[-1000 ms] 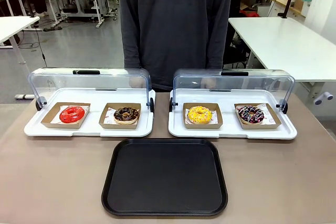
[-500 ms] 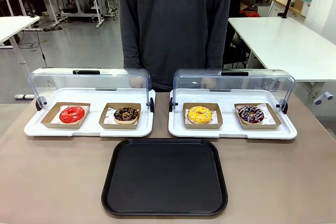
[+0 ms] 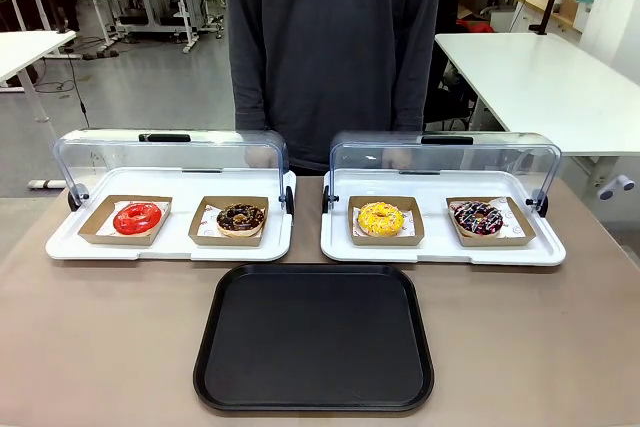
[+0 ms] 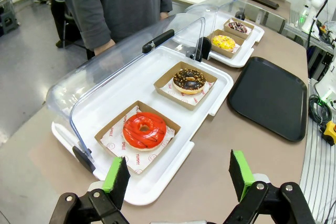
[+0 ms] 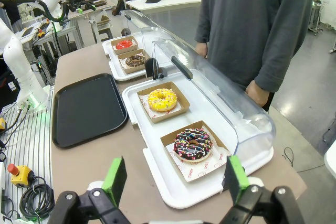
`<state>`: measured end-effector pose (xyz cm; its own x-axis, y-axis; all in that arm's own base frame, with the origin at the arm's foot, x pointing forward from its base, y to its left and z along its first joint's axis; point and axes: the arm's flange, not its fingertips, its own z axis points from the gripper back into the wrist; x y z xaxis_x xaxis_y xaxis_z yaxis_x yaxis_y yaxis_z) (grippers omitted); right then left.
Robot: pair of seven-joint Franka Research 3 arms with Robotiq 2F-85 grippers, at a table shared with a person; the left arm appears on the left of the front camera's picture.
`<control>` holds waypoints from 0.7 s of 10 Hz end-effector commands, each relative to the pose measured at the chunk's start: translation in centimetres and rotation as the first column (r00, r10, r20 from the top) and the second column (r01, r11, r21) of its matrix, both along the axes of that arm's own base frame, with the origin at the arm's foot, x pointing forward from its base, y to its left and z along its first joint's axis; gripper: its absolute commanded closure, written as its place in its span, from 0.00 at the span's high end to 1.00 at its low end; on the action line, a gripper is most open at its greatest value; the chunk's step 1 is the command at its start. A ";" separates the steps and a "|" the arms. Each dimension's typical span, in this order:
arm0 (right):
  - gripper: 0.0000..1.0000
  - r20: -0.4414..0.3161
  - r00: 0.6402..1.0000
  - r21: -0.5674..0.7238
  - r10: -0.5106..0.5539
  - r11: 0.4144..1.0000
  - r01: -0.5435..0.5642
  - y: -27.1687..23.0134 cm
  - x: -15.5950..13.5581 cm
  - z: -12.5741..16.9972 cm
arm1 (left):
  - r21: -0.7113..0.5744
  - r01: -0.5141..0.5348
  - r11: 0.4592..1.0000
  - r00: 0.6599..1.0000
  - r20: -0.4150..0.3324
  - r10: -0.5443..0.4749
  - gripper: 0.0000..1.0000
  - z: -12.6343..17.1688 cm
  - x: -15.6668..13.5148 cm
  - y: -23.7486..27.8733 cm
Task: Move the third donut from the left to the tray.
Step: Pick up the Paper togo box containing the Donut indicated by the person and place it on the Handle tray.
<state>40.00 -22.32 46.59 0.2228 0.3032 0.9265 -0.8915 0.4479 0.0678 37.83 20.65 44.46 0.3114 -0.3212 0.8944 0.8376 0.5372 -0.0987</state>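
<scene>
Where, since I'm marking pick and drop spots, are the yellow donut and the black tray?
yellow donut [image 3: 371, 219]: front view, on the icing left of its hole.
black tray [image 3: 315, 347]: front view, on the bare middle of its floor.

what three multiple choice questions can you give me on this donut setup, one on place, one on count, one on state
1. The yellow donut sits in:
A the white tray on the front view's left
B the white tray on its right
C a person's hand

2. The donuts number:
A two
B three
C four

3. The clear lids are:
A swung up and back
B shut over the donuts
C lying flat on the table

Answers:
1 B, its cardboard holder lies in the right white tray.
2 C, two lie in each white tray.
3 A, both domes stand raised behind the donuts.
</scene>
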 end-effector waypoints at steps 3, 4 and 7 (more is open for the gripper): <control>1.00 0.009 1.000 0.003 0.008 1.000 -0.008 0.0 -0.1 0.1 | -0.002 0.009 1.000 1.000 0.006 -0.009 1.00 0.2 0.1 0.1; 1.00 0.009 1.000 0.003 0.008 1.000 -0.008 0.0 -0.1 0.1 | -0.002 0.009 1.000 1.000 0.006 -0.009 1.00 0.2 0.1 0.1; 1.00 0.009 1.000 0.003 0.008 1.000 -0.008 0.0 -0.1 0.1 | -0.002 0.009 1.000 1.000 0.006 -0.009 1.00 0.2 0.1 0.1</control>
